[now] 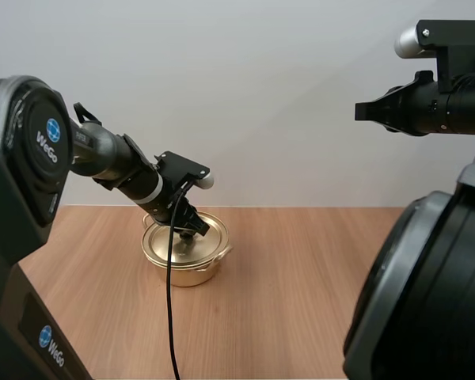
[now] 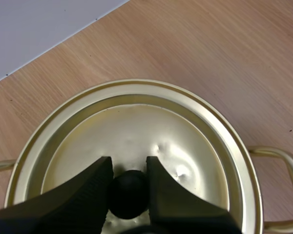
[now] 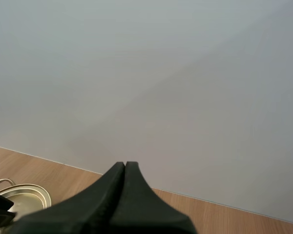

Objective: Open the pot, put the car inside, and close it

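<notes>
Our left gripper point(image 2: 128, 168) lets go of the knob point(image 2: 129, 197) of the lid point(image 2: 136, 131) on the pot point(image 1: 186, 273), while our right gripper point(image 3: 125, 168) hangs clear, clenched on nothing.

Shiny gold-tone metal pot point(image 1: 184, 275) & lid point(image 2: 136, 127), matt blk knob point(image 2: 129, 197), smooth wood-grain table point(image 1: 301, 285).

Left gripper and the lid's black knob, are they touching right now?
Touching. The left wrist view shows the fingers of the left gripper at both sides of the knob, just letting go of it.
</notes>
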Available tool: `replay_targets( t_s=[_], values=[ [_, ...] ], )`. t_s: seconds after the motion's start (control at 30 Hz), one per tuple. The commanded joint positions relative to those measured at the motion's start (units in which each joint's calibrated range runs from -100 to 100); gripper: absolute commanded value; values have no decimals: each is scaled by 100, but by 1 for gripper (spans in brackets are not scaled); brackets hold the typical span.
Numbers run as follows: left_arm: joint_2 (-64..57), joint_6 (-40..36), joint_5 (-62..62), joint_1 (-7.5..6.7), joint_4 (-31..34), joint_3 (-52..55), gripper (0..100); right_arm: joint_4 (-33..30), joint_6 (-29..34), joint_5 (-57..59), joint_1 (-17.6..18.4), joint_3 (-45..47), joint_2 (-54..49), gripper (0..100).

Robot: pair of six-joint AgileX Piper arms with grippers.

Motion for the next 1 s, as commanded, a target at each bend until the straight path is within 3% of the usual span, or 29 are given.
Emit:
replay_targets(
  t_s=[0.0,0.07,0.13,0.27,0.4,0.7,0.87,0.97],
  values=[
    [-146,-6,-92,1,-134,-5,74,16,-40,8,-3,7,-1,0],
    [-357,-6,-237,1,-202,-5,93,40,-72,8,-3,7,-1,0],
    [-618,-6,-410,1,-229,-5,100,40,-72,8,-3,7,-1,0],
    [-1462,-95,-776,1,-372,-5,100,40,-187,8,-3,7,-1,0],
    [-2526,-708,-884,1,-737,-5,100,-15,-392,8,-3,7,11,0],
    [-5364,-1272,738,8,-895,-5,100,-171,-629,8,-3,22,11,0],
    [-6864,-1996,2798,243,-627,-5,100,-121,-629,8,-3,22,11,0],
    [-7848,-1996,2651,352,-280,-5,100,112,-708,8,-3,22,11,0]
  ],
)
